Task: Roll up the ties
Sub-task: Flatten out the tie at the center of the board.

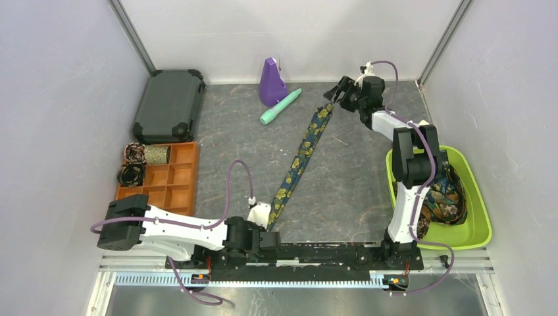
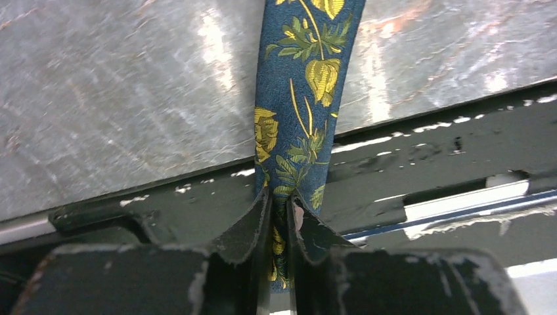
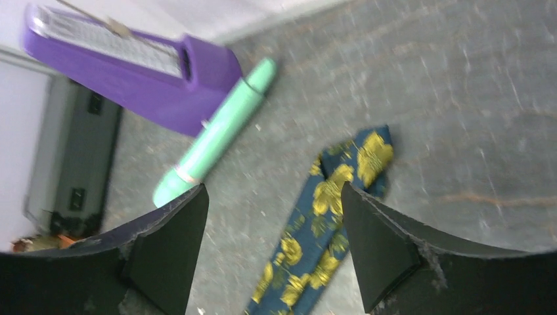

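Grey tabletop [image 1: 217, 141] bears tie [image 1: 304, 153], near end pinched in left end effector [image 2: 278, 199], far end below wide-open right end effector [image 3: 272, 191].

A grey marbled stone-look counter [image 1: 349, 184] is boxed in by plain pale walls [image 1: 296, 33] on three sides, slim metal posts [image 1: 133, 36] in the far corners, under even light.
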`<control>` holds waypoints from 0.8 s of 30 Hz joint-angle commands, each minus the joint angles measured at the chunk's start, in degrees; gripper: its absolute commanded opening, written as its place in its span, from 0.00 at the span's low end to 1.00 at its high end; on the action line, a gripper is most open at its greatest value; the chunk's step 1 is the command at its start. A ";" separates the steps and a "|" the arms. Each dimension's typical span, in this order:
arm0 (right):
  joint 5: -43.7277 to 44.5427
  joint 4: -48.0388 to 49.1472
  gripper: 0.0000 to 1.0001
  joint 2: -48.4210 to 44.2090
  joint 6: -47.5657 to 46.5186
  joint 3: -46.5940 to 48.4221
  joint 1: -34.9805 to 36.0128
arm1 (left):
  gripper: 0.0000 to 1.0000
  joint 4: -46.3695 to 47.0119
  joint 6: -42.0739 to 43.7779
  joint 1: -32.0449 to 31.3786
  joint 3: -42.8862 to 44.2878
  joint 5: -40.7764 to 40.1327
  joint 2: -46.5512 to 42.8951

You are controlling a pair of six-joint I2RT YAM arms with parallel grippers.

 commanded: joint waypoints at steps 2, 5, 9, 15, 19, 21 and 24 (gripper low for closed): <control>-0.92 -9.68 0.73 0.33 -8.97 -1.12 0.30 | 0.19 -7.13 -10.64 -2.01 -0.57 -5.19 -2.39; -2.15 -10.62 0.64 1.09 -9.87 -1.53 0.28 | 0.19 -7.44 -11.71 -2.30 -0.88 -5.50 -2.54; -3.47 -12.51 0.53 3.61 -10.66 -0.25 0.30 | 0.19 -7.39 -12.97 -2.96 -1.36 -5.50 -1.97; -1.96 -14.15 0.41 6.18 -11.54 0.77 0.29 | 0.18 -7.44 -13.86 -3.51 -1.65 -5.58 -1.71; -1.76 -13.08 0.36 7.80 -10.53 1.34 0.30 | 0.18 -7.39 -13.86 -3.60 -1.67 -5.52 -1.50; -1.49 -13.25 0.35 9.20 -10.23 2.41 0.35 | 0.18 -7.44 -14.01 -3.64 -1.93 -5.34 -1.39; -1.33 -13.28 0.33 10.94 -9.75 3.64 0.38 | 0.18 -7.44 -14.29 -3.59 -2.30 -5.23 -1.50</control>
